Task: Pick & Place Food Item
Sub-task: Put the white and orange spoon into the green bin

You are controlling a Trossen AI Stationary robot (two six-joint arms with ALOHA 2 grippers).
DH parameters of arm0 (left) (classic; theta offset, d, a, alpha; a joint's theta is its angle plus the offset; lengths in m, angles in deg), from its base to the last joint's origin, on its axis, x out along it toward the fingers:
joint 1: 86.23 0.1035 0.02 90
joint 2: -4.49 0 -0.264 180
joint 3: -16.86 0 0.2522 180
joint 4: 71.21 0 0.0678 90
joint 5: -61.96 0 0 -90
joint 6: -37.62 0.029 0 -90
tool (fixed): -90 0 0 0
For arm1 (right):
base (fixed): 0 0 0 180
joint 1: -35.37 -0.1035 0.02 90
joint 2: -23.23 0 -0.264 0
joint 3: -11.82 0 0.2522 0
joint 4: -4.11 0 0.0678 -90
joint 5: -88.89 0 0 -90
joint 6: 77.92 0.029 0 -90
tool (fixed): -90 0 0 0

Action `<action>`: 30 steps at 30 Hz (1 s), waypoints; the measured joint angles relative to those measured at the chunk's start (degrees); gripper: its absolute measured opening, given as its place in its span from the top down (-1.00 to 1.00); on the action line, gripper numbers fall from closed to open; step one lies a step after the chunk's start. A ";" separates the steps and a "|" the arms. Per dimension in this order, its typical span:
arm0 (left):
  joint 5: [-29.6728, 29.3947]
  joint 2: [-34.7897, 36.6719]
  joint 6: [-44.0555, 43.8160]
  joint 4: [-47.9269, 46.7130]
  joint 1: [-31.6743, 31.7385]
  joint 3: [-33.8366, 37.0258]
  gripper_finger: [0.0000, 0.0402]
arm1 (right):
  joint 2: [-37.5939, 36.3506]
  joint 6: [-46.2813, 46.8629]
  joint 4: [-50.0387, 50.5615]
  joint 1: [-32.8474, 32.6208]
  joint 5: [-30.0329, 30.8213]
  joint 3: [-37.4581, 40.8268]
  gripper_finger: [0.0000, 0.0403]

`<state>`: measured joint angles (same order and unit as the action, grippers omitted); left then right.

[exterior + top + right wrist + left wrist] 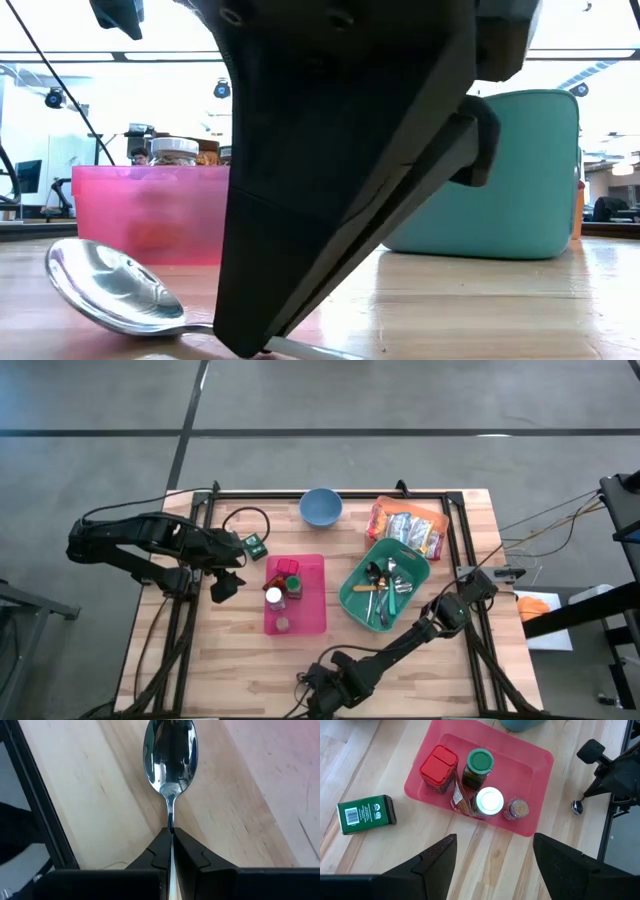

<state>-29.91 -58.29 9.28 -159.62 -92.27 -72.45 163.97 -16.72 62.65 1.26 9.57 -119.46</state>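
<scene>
A metal spoon (170, 755) is at the wood table near its front edge, bowl up, and also shows in the low view (110, 290). My right gripper (171, 837) is shut on its handle; in the high view it sits at the front middle (315, 685). My left gripper (495, 852) hangs open above the table, left of the pink bin (310, 622). The bin holds a red-lidded container (438, 766), a green-lidded jar (480, 765), a white-lidded jar (489, 801) and a small spice jar (517, 809). My right gripper pinches the spoon's thin handle (170, 822) between its two fingertips, just behind the bowl. The fingers come from above, slanting down. The bowl (100, 285) is raised off the table and the spoon is tilted.
A teal bin (352, 592) with cutlery stands right of the pink bin. A blue bowl (320, 507) and snack packets (405, 525) sit at the far edge. A green box (366, 813) lies left of the pink bin. Black frame rails border the table.
</scene>
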 joint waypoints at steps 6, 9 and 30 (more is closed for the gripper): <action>0.00 0.00 -0.01 -0.02 0.00 0.00 -0.31 | 0.00 4.99 -0.01 0.00 0.02 0.00 0.96; 0.00 0.01 -0.02 -0.02 0.00 0.00 -0.31 | 0.00 7.31 -0.02 0.00 0.00 0.00 0.96; 0.00 0.02 -0.27 -0.44 0.00 0.00 -0.31 | 0.09 1.32 -0.07 0.37 4.92 0.15 0.24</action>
<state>-29.91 -58.27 9.01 -160.06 -92.27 -72.45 164.06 -15.40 62.58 1.63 14.49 -119.30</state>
